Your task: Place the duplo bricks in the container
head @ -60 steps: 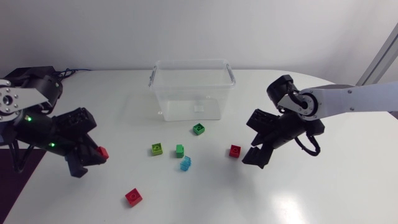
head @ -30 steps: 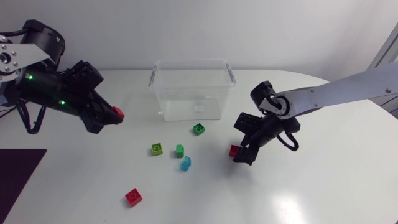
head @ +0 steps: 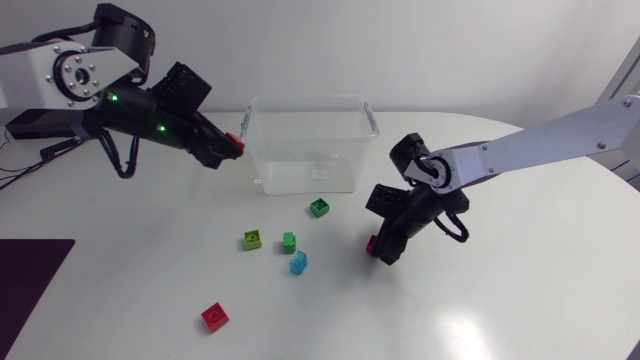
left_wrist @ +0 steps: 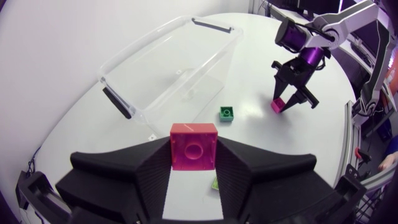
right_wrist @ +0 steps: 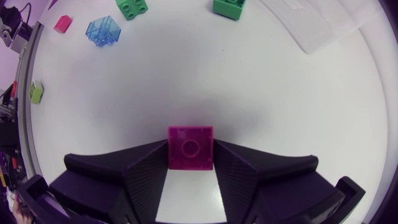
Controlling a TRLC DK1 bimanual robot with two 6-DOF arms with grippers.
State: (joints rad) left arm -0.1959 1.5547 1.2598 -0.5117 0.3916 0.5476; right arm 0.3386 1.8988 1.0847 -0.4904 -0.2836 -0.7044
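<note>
1. The clear plastic container (head: 300,172) stands at the far middle of the white bench (head: 500,300), with a grey handle on each short end. Every brick you can see is outside it, either on the bench or in an end effector.
2. Your left end effector (head: 228,148) is clamped on a red brick (left_wrist: 193,145), one finger on each side and the single stud facing the camera. It hangs just beside the container's left short end.
3. Your right end effector (head: 383,243) is down at the bench in front of the container's right half. Its fingers are closed against both sides of a second red brick (right_wrist: 189,148), which sits on the bench surface.
4. A dark green brick (head: 319,207) lies nearest the container's front wall.
5. A lime brick (head: 252,240), a green brick (head: 288,242) and a translucent blue brick (head: 298,263) form a loose cluster nearer you. The blue one is just beside the green one.
6. A third red brick (head: 214,316) lies alone, well apart, towards the bench's near edge.
7. The space between either end effector and the container is open bench.
</note>
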